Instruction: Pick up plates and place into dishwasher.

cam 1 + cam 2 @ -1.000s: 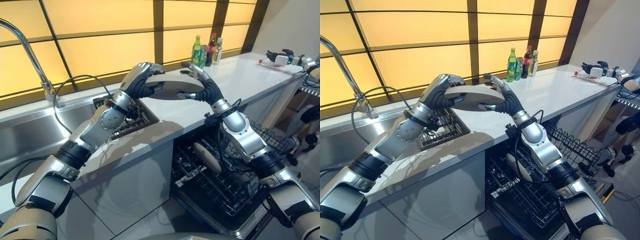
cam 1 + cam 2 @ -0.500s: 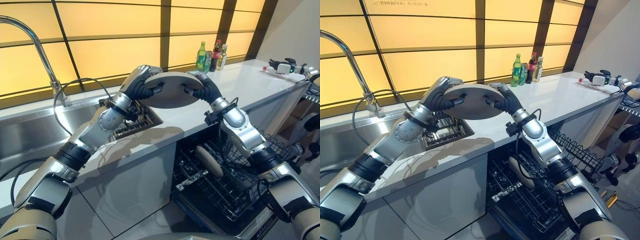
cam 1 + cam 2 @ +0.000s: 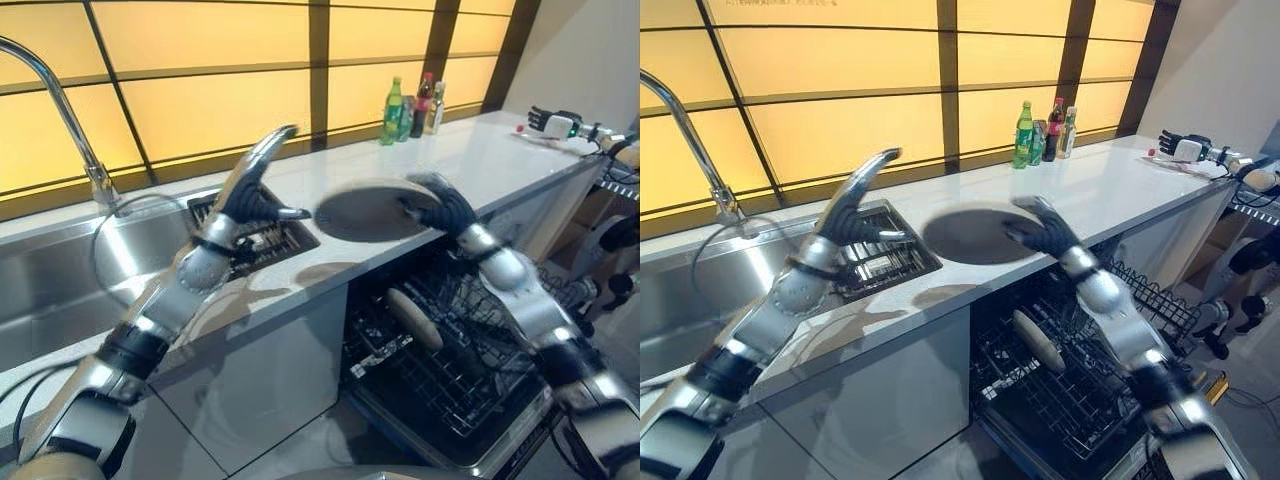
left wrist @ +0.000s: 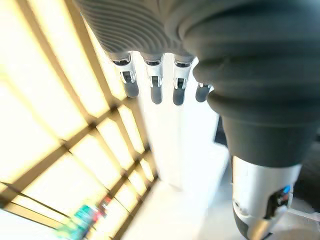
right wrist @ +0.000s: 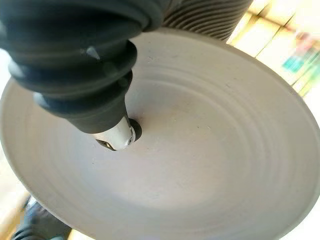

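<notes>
A round grey plate (image 3: pixel 365 209) hangs nearly flat over the counter's front edge, above the open dishwasher (image 3: pixel 440 380). My right hand (image 3: pixel 441 206) is shut on its right rim. In the right wrist view the thumb (image 5: pixel 95 100) presses on the plate's (image 5: pixel 210 165) inner face. My left hand (image 3: pixel 256 186) is open, apart from the plate and raised over the sink's drain rack (image 3: pixel 262 240); its fingers (image 4: pixel 152 86) are straight. Another plate (image 3: pixel 415 318) stands on edge in the dishwasher's lower rack.
A tall faucet (image 3: pixel 62 110) and steel sink (image 3: pixel 60 280) lie to the left. Bottles (image 3: pixel 408 98) stand at the back of the white counter (image 3: pixel 470 150). Small gear (image 3: pixel 562 122) lies at the counter's far right. A pulled-out wire rack (image 3: pixel 1145 290) sticks out to the right.
My left hand has let go of the plate and opened, barely moving from its place. The right hand alone has carried the plate down and rightward, tipping it flatter over the counter's edge.
</notes>
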You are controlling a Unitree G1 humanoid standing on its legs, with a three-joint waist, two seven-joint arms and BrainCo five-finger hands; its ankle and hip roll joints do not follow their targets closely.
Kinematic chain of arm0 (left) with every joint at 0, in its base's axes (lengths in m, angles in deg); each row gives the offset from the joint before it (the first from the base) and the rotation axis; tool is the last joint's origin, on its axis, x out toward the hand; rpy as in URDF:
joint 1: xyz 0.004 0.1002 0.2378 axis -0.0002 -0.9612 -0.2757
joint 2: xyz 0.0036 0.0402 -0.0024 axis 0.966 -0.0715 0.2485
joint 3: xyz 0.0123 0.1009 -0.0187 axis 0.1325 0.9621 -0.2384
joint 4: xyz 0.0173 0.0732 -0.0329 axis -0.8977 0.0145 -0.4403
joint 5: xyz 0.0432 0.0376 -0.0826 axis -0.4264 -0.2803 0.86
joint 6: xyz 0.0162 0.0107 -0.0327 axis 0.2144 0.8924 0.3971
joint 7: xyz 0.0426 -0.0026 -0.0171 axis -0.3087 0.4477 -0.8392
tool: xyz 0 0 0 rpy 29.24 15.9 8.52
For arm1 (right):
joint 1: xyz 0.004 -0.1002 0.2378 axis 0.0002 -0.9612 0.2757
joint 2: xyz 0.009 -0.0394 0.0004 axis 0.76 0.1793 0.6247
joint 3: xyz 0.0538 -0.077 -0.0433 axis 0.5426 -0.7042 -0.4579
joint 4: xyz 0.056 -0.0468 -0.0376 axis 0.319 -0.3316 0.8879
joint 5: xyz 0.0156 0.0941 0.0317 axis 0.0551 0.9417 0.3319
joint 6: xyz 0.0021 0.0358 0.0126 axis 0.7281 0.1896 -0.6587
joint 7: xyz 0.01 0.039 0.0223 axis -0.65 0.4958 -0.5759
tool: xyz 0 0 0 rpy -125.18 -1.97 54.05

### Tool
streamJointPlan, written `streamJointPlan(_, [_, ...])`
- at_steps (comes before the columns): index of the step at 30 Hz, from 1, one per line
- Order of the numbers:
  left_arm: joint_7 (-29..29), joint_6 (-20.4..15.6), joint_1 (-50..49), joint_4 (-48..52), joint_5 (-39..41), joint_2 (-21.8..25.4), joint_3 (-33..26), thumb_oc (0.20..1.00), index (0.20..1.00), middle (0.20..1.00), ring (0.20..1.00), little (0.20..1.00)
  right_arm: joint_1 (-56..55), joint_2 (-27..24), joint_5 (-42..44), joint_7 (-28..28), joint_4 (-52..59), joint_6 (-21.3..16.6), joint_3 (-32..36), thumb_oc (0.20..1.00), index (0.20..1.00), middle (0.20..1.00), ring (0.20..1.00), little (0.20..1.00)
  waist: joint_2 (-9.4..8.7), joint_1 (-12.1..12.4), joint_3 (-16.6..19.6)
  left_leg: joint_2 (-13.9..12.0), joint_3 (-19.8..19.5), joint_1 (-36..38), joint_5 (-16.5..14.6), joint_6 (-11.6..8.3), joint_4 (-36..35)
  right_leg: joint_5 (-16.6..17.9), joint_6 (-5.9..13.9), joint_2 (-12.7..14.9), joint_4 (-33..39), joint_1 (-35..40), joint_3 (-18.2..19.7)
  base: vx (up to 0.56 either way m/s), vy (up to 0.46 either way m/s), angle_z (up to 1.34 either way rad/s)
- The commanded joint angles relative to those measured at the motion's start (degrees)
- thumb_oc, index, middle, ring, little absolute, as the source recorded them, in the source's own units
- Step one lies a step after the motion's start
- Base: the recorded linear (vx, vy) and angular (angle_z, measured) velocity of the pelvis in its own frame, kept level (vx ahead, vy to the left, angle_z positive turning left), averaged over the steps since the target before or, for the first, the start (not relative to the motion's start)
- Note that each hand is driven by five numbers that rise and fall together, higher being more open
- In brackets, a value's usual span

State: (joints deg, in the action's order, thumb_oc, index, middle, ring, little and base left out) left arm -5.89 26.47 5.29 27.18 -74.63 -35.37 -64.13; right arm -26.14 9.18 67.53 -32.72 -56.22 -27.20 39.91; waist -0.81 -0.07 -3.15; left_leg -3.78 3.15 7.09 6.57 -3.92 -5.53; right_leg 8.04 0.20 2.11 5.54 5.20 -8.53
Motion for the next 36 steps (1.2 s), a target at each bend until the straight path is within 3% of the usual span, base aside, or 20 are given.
streamJointPlan(1, [-2.34,-0.98,0.44,0.56,3.53,-0.36,-4.30,1.000,1.000,1.000,1.000,1.000,1.32,-2.31,-1.89,-3.76,1.01,-2.27,5.35,0.200,0.200,0.200,0.200,0.200,-0.51,-1.54,-3.76,2.65,2.10,3.24,-9.93,2.55,0.73,-7.13,6.37,2.95,-0.54,3.21,1.55,-0.02,-0.019,-0.09])
streamJointPlan(5, [0.56,-0.45,-3.51,2.93,8.10,-1.90,-6.11,1.000,1.000,1.000,1.000,1.000,-1.70,-3.93,-5.18,-7.47,-2.22,0.14,8.24,0.200,0.200,0.200,0.200,0.200,-0.78,-1.70,-5.06,2.60,2.26,3.47,-10.65,2.63,0.80,-7.35,6.66,2.78,-0.54,3.23,1.96,0.00,-0.025,-0.26])
streamJointPlan(11, [14.68,3.34,-7.37,8.30,20.04,-2.24,-4.78,1.000,1.000,1.000,1.000,1.000,-0.41,-7.62,-9.22,-14.73,-8.79,7.53,8.61,0.200,0.200,0.200,0.200,0.200,-1.15,-0.34,-7.29,2.45,1.78,2.39,-10.41,2.53,0.95,-6.71,6.84,2.63,-0.54,2.39,1.76,-0.01,-0.061,-0.14])
streamJointPlan(15, [27.13,3.67,-8.01,11.84,29.02,-1.36,-0.16,1.000,1.000,1.000,1.000,1.000,7.64,-9.89,-6.31,-18.87,-16.13,13.19,4.77,0.200,0.200,0.200,0.200,0.200,-0.72,1.83,-10.04,2.47,0.88,0.17,-9.79,2.47,1.51,-5.94,6.68,2.80,-0.57,0.90,1.07,-0.09,-0.089,0.08])
streamJointPlan(19, [35.03,3.79,-7.39,14.15,38.13,-0.26,3.07,1.000,1.000,1.000,1.000,1.000,16.82,-11.76,-2.98,-21.28,-24.23,15.54,-1.35,0.200,0.200,0.200,0.200,0.200,0.32,3.74,-13.45,2.52,0.28,-2.26,-8.96,2.43,1.95,-5.16,6.50,3.13,-0.54,-0.73,0.11,-0.10,-0.091,0.04])
streamJointPlan(23, [36.52,2.15,-4.87,14.45,42.01,3.20,4.92,1.000,1.000,1.000,1.000,1.000,26.19,-13.30,0.64,-22.75,-31.40,17.64,-6.09,0.200,0.200,0.200,0.200,0.200,1.77,4.87,-16.79,2.56,-0.04,-5.73,-7.83,2.28,2.17,-4.36,6.20,3.35,-0.56,-3.69,-0.54,-0.15,-0.087,0.13])
streamJointPlan(28, [34.21,0.93,-2.69,14.22,43.94,6.54,5.18,1.000,1.000,1.000,1.000,1.000,34.89,-13.03,3.34,-22.94,-38.27,20.06,-11.71,0.200,0.200,0.200,0.200,0.200,3.45,5.77,-19.53,2.79,-0.70,-9.57,-6.32,1.97,2.38,-3.57,5.68,3.48,-0.88,-7.26,-1.15,-0.11,-0.075,0.15])
streamJointPlan(36, [31.13,-0.23,0.25,13.45,46.12,6.74,5.05,1.000,1.000,1.000,1.000,1.000,41.58,-9.94,3.55,-15.78,-53.02,20.85,-15.81,0.200,0.200,0.200,0.200,0.200,5.59,7.00,-22.52,3.22,-1.81,-12.70,-4.71,1.68,1.86,-3.04,4.75,3.59,-1.40,-10.67,-3.21,-0.04,-0.043,0.10])
